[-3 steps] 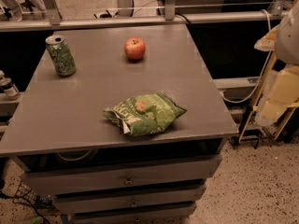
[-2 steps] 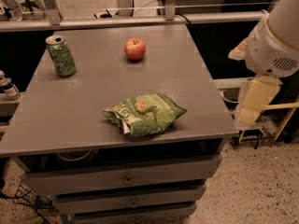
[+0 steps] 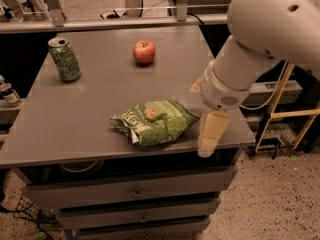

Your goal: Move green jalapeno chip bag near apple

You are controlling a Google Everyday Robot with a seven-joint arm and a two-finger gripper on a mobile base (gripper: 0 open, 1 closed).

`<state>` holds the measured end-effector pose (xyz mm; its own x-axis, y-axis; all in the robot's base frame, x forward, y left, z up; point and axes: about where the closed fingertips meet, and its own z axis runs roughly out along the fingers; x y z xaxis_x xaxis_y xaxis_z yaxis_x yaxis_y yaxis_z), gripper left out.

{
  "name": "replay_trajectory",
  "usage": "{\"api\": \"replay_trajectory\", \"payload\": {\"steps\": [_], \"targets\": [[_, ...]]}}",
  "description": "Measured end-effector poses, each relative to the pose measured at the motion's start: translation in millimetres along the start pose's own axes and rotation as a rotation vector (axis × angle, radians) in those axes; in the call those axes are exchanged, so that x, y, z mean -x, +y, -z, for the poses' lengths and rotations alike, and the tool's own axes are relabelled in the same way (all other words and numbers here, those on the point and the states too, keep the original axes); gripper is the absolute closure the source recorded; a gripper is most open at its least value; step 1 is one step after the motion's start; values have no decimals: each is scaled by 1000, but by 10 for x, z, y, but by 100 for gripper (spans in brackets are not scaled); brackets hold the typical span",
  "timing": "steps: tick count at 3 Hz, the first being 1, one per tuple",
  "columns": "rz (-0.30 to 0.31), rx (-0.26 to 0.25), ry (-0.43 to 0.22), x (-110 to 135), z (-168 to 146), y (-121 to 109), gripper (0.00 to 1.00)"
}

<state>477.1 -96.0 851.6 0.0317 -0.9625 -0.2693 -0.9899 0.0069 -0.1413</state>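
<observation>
The green jalapeno chip bag point(image 3: 154, 121) lies flat and wrinkled near the front edge of the grey table point(image 3: 100, 94). The red apple point(image 3: 144, 51) stands at the back middle of the table, well apart from the bag. My white arm reaches in from the upper right. The gripper point(image 3: 211, 132) hangs at the table's front right, just to the right of the bag and apart from it, holding nothing that I can see.
A green patterned soda can point(image 3: 64, 59) stands upright at the back left. Drawers point(image 3: 135, 191) sit below the tabletop. A wooden stand point(image 3: 280, 109) is on the floor to the right. A rail runs behind the table.
My arm has swung in from the right edge toward the table, and the gripper now sits close beside the bag. Bag, apple and can have not moved.
</observation>
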Motion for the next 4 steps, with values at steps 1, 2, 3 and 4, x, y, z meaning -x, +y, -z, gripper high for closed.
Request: {"api": "replay_trajectory", "payload": {"steps": [1, 2, 3, 4], "targets": [[-7, 17, -32, 130, -303, -89, 16], [-22, 21, -45, 176, -422, -176, 40], [-26, 18, -46, 170, -405, -215, 64], [-26, 18, -46, 176, -380, -219, 86]]}}
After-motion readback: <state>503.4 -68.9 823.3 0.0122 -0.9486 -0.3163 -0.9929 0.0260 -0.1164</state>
